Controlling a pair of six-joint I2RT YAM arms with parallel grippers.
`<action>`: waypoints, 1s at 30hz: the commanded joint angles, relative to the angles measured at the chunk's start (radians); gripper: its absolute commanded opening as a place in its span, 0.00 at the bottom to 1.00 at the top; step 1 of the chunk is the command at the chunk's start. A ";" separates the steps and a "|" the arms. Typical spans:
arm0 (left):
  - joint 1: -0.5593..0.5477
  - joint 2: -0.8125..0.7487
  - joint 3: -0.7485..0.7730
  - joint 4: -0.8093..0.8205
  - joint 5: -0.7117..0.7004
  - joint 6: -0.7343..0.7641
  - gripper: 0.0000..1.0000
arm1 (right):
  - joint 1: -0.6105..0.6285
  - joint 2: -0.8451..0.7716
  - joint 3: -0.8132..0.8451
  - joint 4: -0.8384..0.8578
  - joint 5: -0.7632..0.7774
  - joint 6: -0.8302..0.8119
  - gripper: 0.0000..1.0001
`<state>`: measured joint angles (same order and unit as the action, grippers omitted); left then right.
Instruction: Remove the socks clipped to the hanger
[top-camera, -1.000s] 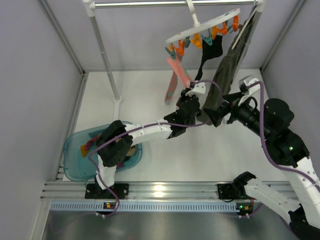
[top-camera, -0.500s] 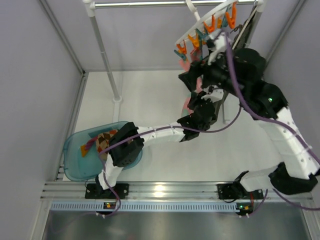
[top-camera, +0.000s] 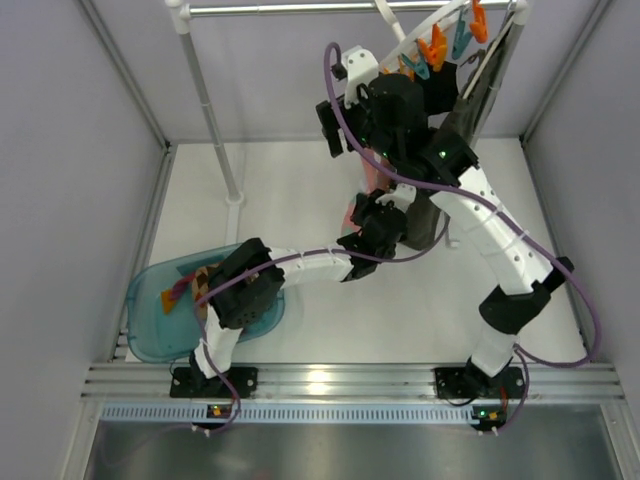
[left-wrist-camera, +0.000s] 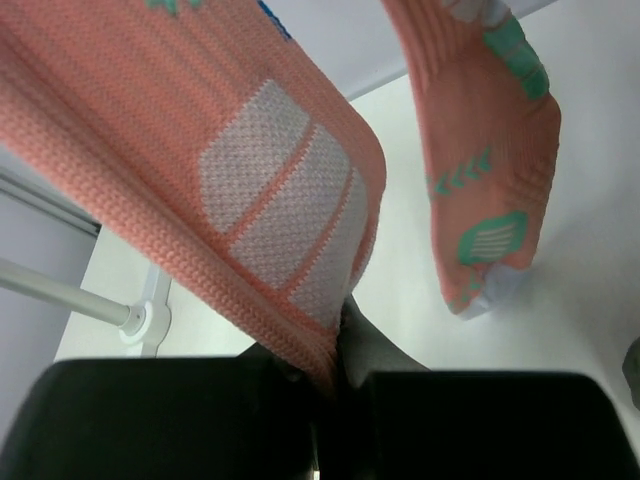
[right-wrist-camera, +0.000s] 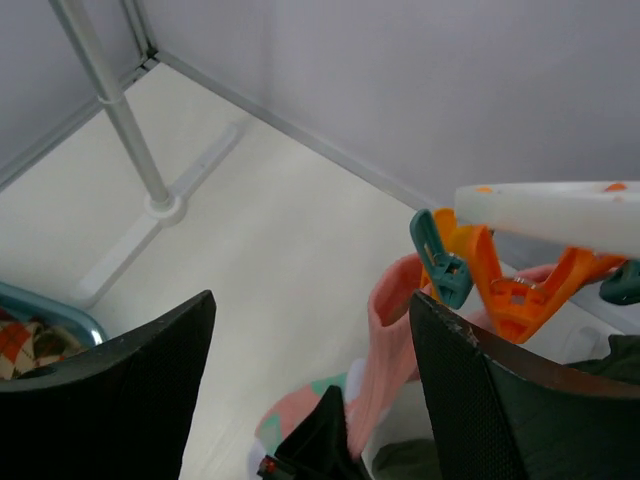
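Up at the rail (top-camera: 290, 8), one white hanger (top-camera: 440, 22) hangs tilted at the top right. At least 4 clips show in the top view, 2 orange (top-camera: 432, 47) and 2 teal (top-camera: 460, 38). 1 olive garment (top-camera: 470, 110) hangs just right of it.

2 arms, both reaching toward the hanger.

The left gripper (top-camera: 375, 215) sits below the hanger, jaws pinched tight on the lower end of 1 pink sock (left-wrist-camera: 250, 200). The fabric is squeezed between the fingers at the bottom of the left wrist view, and it has grey blocks knitted in.

A second pink sock (left-wrist-camera: 490, 150), with teal marks, hangs free just beside the first one and nothing grips it. That makes 2 pink socks counted.

The right gripper (right-wrist-camera: 312, 300) is raised beside the hanger with its jaws spread wide and nothing between them. Its camera looks down past 1 teal clip and the orange clips next to it under the white frame. Pink fabric runs up to these; I cannot tell which sock.

1 teal basin (top-camera: 150, 320) sits on the floor at the left, near the left arm base. It has patterned fabric inside, count unclear. 1 upright pole (top-camera: 205, 100) carries the rail on the left.
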<state>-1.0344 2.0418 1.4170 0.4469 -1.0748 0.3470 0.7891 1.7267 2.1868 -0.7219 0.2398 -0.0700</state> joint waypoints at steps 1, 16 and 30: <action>-0.007 -0.092 -0.030 0.027 0.030 -0.077 0.00 | 0.004 0.105 0.154 -0.031 0.049 -0.024 0.74; -0.007 -0.117 -0.056 0.027 0.055 -0.103 0.00 | 0.002 0.191 0.133 0.157 0.358 -0.045 0.66; 0.005 -0.097 -0.024 0.027 0.084 -0.108 0.00 | 0.004 0.183 0.108 0.157 0.418 -0.060 0.64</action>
<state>-1.0283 1.9659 1.3705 0.4477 -1.0073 0.2516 0.7891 1.9312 2.2730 -0.6071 0.6106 -0.1230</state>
